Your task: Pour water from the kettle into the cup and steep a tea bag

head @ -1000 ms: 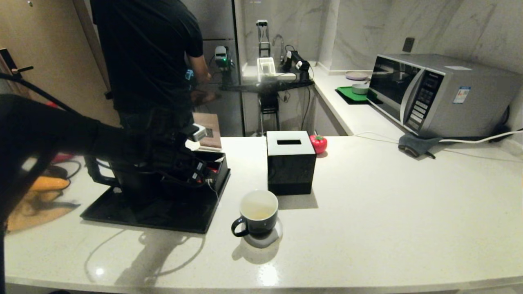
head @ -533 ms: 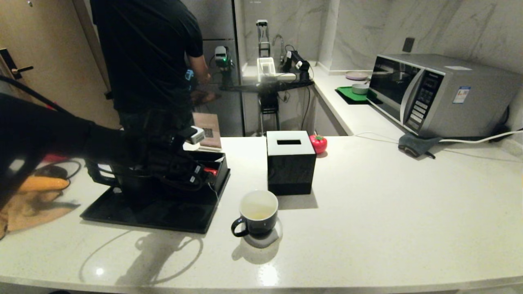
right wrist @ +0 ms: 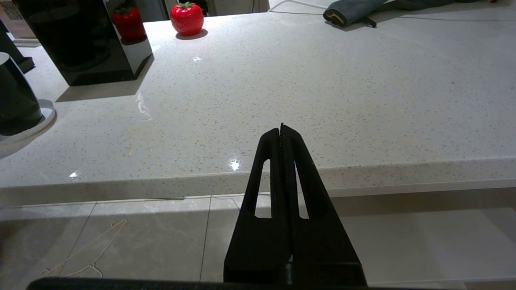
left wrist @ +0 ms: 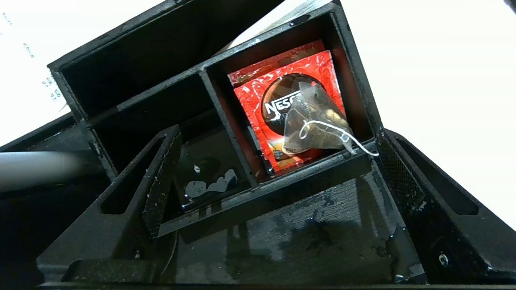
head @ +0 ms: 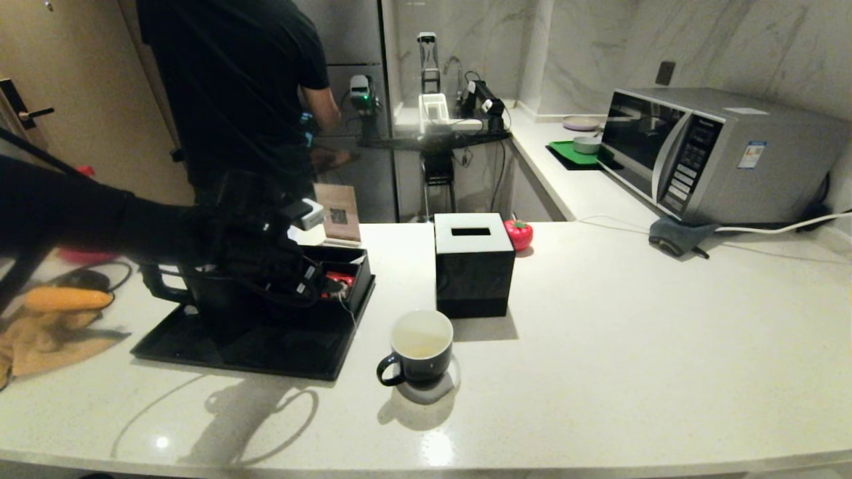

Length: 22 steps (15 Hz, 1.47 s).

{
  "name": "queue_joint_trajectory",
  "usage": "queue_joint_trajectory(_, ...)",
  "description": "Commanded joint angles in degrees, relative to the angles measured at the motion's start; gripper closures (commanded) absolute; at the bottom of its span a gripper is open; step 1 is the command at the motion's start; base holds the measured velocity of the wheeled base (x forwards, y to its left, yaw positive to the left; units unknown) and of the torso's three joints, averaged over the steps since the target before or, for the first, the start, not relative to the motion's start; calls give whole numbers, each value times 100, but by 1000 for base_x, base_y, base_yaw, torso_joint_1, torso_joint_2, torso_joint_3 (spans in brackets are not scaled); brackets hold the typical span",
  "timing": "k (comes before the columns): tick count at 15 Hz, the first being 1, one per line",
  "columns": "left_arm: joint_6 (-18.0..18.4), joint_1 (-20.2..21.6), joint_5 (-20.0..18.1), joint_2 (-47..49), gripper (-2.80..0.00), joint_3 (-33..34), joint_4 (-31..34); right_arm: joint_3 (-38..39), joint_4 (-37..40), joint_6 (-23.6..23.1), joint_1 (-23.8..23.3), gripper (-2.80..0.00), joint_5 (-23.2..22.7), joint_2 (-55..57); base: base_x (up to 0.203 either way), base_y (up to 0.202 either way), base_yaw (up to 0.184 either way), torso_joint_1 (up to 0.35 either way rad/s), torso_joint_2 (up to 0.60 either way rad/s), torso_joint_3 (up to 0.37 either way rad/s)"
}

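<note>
The tea bag (left wrist: 314, 121) lies on a red packet (left wrist: 258, 100) in a compartment of a black organizer (head: 356, 266), its string draped over the rim. My left gripper (left wrist: 280, 137) hovers open just in front of it, fingers (left wrist: 161, 177) wide on either side, holding nothing. The black kettle (head: 210, 309) stands on the black tray (head: 279, 359), largely hidden under my left arm. To the right of the tray, the cup (head: 421, 346) sits on a coaster, its white inside faintly yellowish at the bottom. No water stream shows. My right gripper (right wrist: 281, 129) is shut, parked higher than the counter top.
A black tissue box (head: 472, 263) stands just behind the cup, with a red tomato-shaped object (head: 518, 233) beside it. A microwave (head: 705, 153) is at the back right. A person in black (head: 233, 93) stands behind the tray. The tray's surface looks wet.
My left arm has drawn back slightly to the left and lifted a little over the kettle and organizer. The cup, kettle and right arm have not moved.
</note>
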State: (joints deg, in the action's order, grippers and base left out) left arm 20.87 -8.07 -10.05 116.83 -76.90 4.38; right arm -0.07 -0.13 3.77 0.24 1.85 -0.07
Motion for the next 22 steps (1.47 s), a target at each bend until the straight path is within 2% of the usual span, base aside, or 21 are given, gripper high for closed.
queue_joint_trajectory(1, 22, -2, -15, 15, -280, -1, 2, -1, -4, 1, 2, 0, 0, 7, 0, 0, 0, 0, 0, 0)
queue_joint_trajectory(5, 237, -14, -24, 45, -280, 17, -7, 2, -4, 1, 2, 0, 0, 7, 0, 0, 0, 0, 0, 0)
queue_joint_trajectory(21, 321, -81, -6, 340, -280, -27, -60, 3, -4, 1, 2, 0, 0, 7, 0, 0, 0, 0, 0, 0)
queue_joint_trajectory(22, 321, -72, -15, 332, 0, -43, -60, -1, -3, 1, 2, 0, 0, 7, 0, 0, 0, 0, 0, 0)
